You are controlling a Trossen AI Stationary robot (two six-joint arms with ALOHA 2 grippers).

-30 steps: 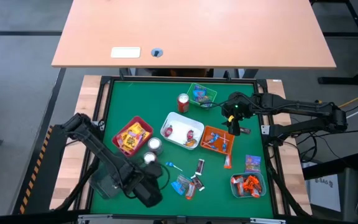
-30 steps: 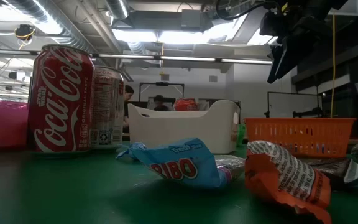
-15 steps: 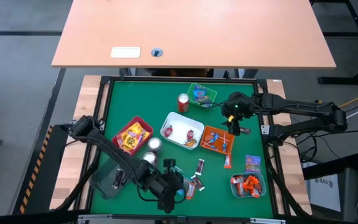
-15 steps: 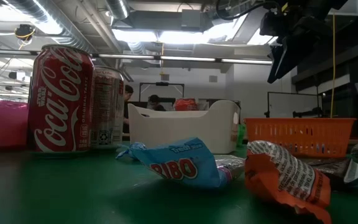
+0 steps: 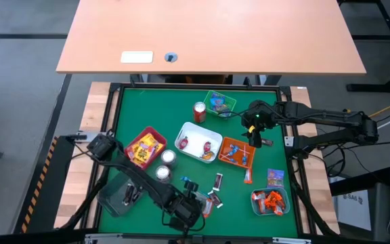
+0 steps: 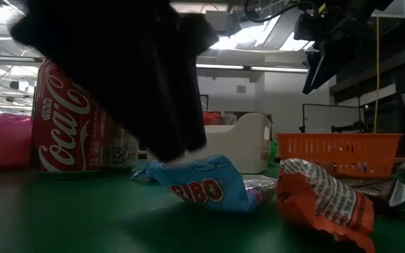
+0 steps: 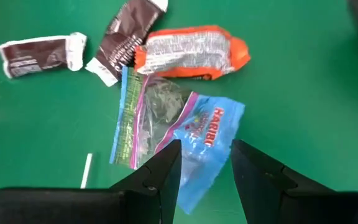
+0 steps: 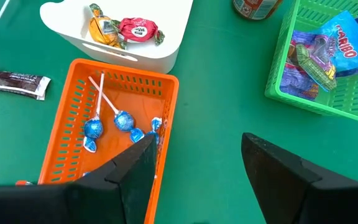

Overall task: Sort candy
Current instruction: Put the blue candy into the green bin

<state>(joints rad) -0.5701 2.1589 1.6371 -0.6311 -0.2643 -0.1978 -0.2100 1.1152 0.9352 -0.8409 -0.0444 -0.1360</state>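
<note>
Blue film with a clear window: that is the Haribo packet (image 7: 178, 140) you are about to take, lying flat on the green worktop (image 5: 141, 112) near its front edge, touching the orange wrapped sweet (image 7: 191, 53) and beside two dark bars (image 7: 123, 37). Your left gripper (image 7: 205, 163) hovers directly over the packet's lower end with its fingers apart and nothing between them.

Handling, as a judgement: the packet is light, soft and crinkly, and the film will likely slide on the worktop (expect it to buckle rather than resist). Take hold across the flat blue printed end, clear of the lumpy filled middle, so the fingers pinch film and not loose contents. Keep off the orange sweet, which could be dragged along.

A lollipop stick (image 7: 86, 170) lies just beside the packet; avoid catching it.

Your right gripper (image 8: 194, 158) waits above the gap between the orange basket (image 8: 64, 124) of blue lollipops and the green basket (image 8: 353, 93) already holding similar blue packets; its fingers stand wide and empty.

Compared with a second ago, the left arm has swung from the front left corner across to the loose candy, and in the low view it now blocks much of the can (image 6: 62, 133). The right arm has not moved.
</note>
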